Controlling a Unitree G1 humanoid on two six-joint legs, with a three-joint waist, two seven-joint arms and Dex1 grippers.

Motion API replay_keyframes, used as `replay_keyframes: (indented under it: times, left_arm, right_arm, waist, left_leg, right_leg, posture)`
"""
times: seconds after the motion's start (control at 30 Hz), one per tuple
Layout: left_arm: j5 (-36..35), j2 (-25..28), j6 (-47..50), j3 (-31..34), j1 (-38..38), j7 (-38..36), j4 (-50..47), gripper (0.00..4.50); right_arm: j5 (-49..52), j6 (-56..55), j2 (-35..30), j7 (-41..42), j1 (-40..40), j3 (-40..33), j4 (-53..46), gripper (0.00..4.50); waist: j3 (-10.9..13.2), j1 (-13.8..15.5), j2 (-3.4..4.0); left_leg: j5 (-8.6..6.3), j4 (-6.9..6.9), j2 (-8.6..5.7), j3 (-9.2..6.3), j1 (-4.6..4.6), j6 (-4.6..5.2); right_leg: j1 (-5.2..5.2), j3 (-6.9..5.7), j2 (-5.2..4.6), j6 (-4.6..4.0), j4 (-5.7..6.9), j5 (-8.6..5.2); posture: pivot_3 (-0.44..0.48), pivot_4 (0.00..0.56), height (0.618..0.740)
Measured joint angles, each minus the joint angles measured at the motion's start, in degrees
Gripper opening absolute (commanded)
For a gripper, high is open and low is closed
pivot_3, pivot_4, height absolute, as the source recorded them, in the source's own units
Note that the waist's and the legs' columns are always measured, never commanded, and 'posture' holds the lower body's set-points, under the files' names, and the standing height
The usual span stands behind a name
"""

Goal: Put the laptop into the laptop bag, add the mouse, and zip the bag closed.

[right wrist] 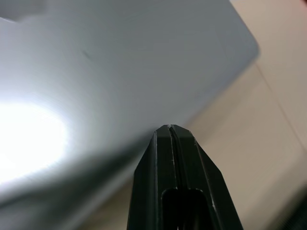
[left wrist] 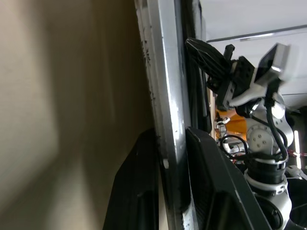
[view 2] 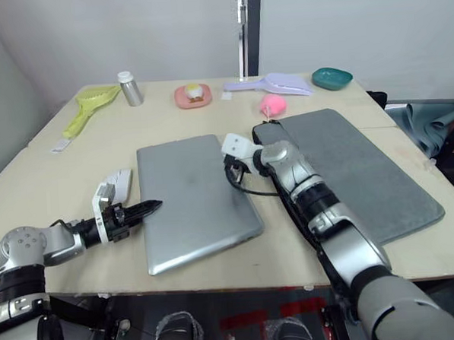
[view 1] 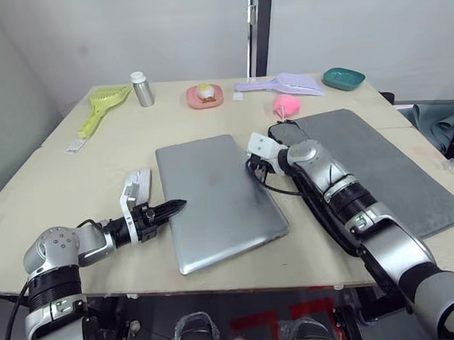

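The silver-grey laptop [view 1: 217, 201] lies flat mid-table, its lid down. To its right lies the grey laptop bag [view 1: 387, 169], flat, with my right arm stretched over its near-left edge. The white mouse [view 1: 140, 177] sits just left of the laptop. My left gripper [view 1: 174, 208] is at the laptop's left edge. In the left wrist view its fingers [left wrist: 211, 182] sit on either side of that edge [left wrist: 165, 120], shut on it. My right gripper [right wrist: 172, 132] is shut with nothing in it, its tip over the laptop's right side near the far corner [view 1: 245, 150].
Along the far edge stand a yellow-green scoop [view 1: 102, 108], a metal canister [view 1: 142, 89], a pink plate with food [view 1: 205, 96], a lilac scoop [view 1: 283, 83] and a teal dish [view 1: 343, 78]. A pink plush toy [view 1: 286, 104] sits by the bag's far-left corner.
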Motion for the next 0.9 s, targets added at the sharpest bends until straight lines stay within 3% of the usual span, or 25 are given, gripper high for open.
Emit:
replay_keyframes:
  times: [0.33, 0.9]
  left_arm:
    - [0.0, 0.6, 0.0, -0.1, 0.7, -0.9, 0.0, 0.33]
    - [0.2, 2.5, -1.6, -1.3, 2.0, -3.6, 0.0, 0.33]
  right_arm:
    - [-1.3, 0.0, -0.8, 5.1, 3.5, 2.6, -1.8, 0.0]
    - [-2.0, 2.3, 1.5, 5.4, 5.3, 2.1, -4.8, 0.0]
  waist:
    - [-0.1, -0.2, -0.15]
    - [-0.2, -1.5, -0.33]
  left_leg:
    - [0.0, -0.06, 0.06, -0.05, -0.03, -0.01]
    - [-0.01, -0.11, 0.12, -0.07, 0.05, -0.05]
  right_leg:
    - [-0.01, -0.12, 0.05, 0.0, -0.04, 0.0]
    - [0.03, -0.13, 0.09, -0.01, -0.01, -0.01]
  posture:
    - [0.0, 0.15, 0.74]
    - [0.0, 0.15, 0.74]
